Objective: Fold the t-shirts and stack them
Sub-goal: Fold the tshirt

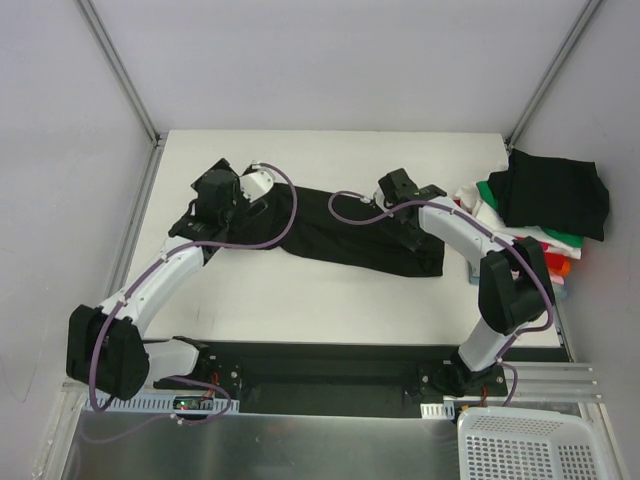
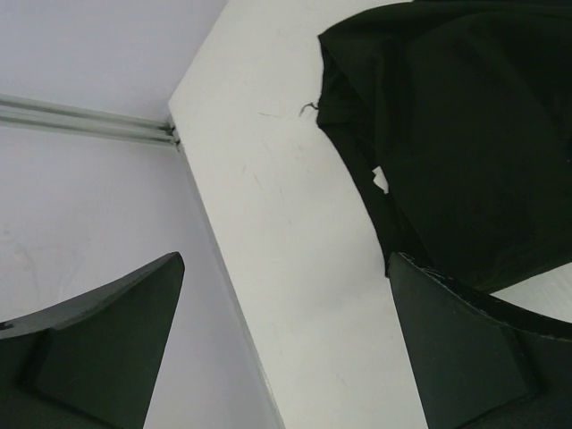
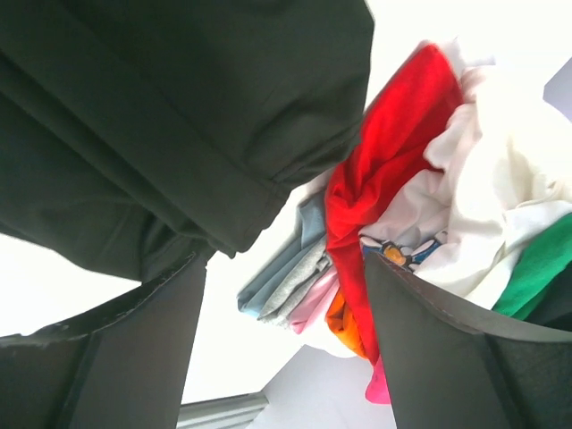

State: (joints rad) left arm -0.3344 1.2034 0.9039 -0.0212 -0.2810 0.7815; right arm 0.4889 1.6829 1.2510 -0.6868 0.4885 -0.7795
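black t-shirt [image 1: 350, 235]: lies on the bench [image 1: 330, 300], mid-far area, folded into a long band running left to right, right end slanting nearer
left hand [image 1: 222, 190]: open, fingers spread wide, nothing between them; sits at the left end of the black t-shirt
left wrist view: bare bench between the fingers [image 2: 107, 344]; shirt edge just above the right-side one
right hand [image 1: 402, 186]: open, holding nothing; over the right part of the black t-shirt, toward its near right corner
right wrist view: doubled shirt hem just above one finger [image 3: 134, 357], contact can't tell
stack [image 1: 530, 225]: right edge of the bench, near the shirt's right end
stack top: folded black tee [image 1: 555, 190]
stack below, loosely piled: green tee [image 3: 536, 259], white tee [image 3: 509, 179], red tee [image 3: 384, 170], pink tee [image 3: 313, 299], orange tee [image 3: 344, 326], blue-grey tee [image 3: 286, 268]
basket [image 1: 530, 445]: white, perforated, near right corner, off the bench
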